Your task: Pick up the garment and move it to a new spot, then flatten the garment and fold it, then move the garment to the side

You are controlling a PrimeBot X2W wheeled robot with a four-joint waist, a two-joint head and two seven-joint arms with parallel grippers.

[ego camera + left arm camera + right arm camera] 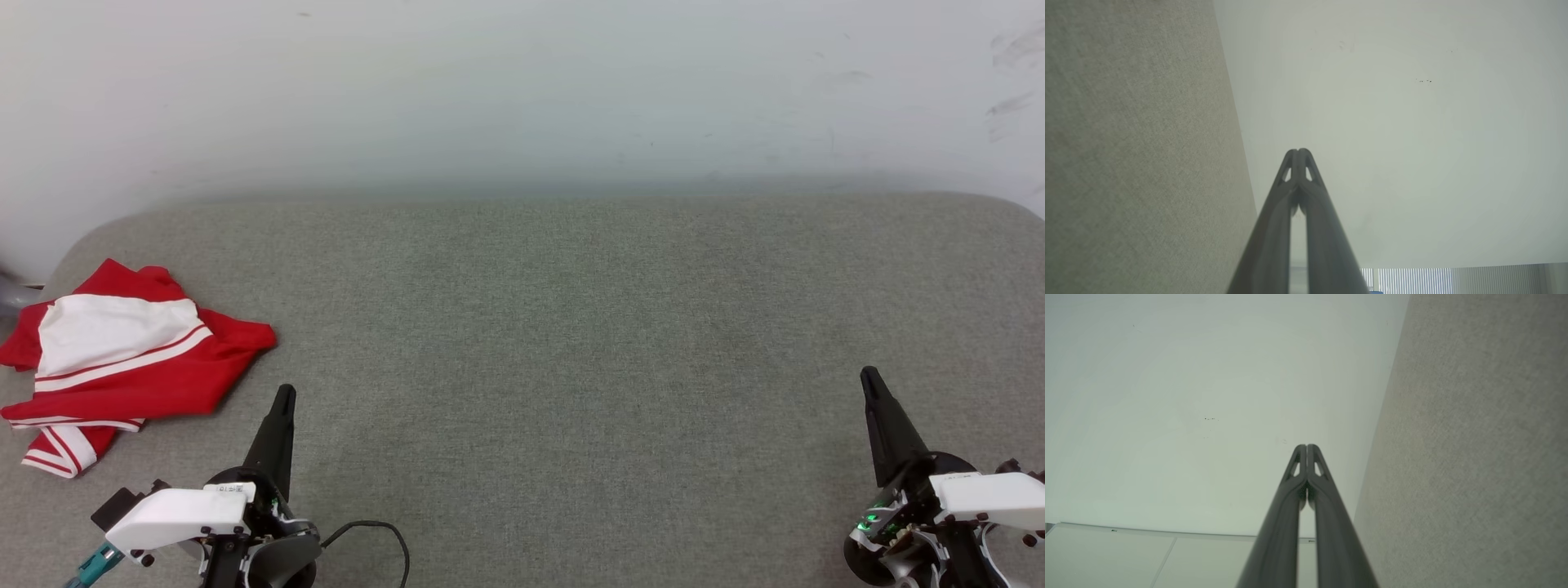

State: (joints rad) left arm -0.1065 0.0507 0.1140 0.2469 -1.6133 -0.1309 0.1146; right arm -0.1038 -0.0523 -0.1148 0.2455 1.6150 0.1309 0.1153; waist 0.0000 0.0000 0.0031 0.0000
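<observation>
The garment [122,359], a red jersey with a white panel and red-and-white striped trim, lies folded into a loose bundle at the far left of the grey fabric surface [555,343]. My left gripper [284,394] rests at the lower left, just right of the garment and apart from it, its fingers pressed together with nothing between them. In the left wrist view the same gripper [1298,152] points at the pale wall. My right gripper [868,374] sits at the lower right, far from the garment, shut and empty; in the right wrist view [1306,446] its tips meet.
A pale wall [522,90] rises directly behind the grey surface. A black cable [384,531] loops beside my left wrist. A grey object [10,296] pokes in at the left edge behind the garment.
</observation>
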